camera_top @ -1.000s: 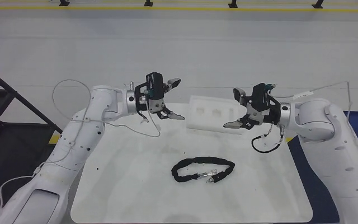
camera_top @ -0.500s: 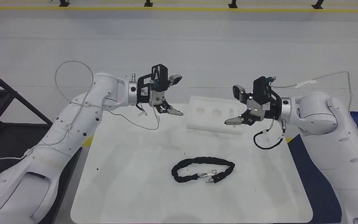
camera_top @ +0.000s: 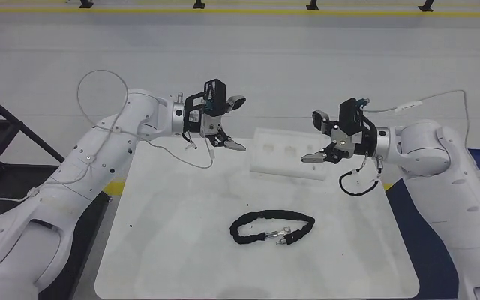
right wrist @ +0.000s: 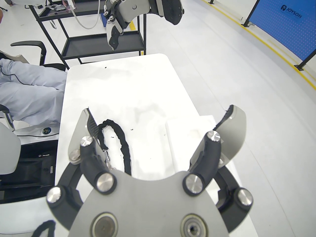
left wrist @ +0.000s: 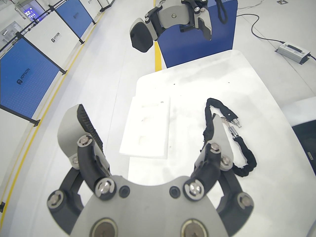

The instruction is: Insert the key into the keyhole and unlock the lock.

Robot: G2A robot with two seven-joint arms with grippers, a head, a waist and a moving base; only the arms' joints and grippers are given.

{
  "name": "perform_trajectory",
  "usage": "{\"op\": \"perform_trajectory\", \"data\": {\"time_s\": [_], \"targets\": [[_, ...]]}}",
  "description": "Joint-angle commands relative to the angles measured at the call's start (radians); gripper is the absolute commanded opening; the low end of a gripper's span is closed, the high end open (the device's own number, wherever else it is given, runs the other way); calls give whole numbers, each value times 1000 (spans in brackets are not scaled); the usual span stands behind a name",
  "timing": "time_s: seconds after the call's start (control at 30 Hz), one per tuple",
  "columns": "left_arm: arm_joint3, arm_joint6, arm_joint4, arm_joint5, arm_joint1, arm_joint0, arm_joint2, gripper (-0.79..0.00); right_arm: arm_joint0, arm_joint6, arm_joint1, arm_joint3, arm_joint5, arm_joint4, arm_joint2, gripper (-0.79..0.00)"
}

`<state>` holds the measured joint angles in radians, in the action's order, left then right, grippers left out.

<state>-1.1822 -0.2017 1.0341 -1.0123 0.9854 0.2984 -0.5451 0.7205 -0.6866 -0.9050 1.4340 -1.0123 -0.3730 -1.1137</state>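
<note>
left gripper [camera_top: 237, 124] and right gripper [camera_top: 312, 138] wide apart, empty, chain lock [camera_top: 270, 215], metal ends indistinct

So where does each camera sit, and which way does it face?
Top view: above the arms, looking down at the table; both arms show, left gripper and right gripper open.
Left wrist view: on the left wrist, facing past its own fingers across the table to the right gripper.
Right wrist view: on the right wrist, facing the opposite way, at the left gripper.
Shared: all see the chain lock and white foam block.
</note>
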Motion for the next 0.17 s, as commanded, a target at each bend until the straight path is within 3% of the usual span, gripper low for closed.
{"op": "perform_trajectory", "data": {"time_s": [0.0, 0.13], "targets": [[2, -2, 6, 0, 0, -2, 3, 0, 0, 1, 0, 1, 0, -1, 0, 0], [2, -2, 7, 0, 0, -2, 3, -1, 0, 1, 0, 1, 0, -1, 0, 0]]}}
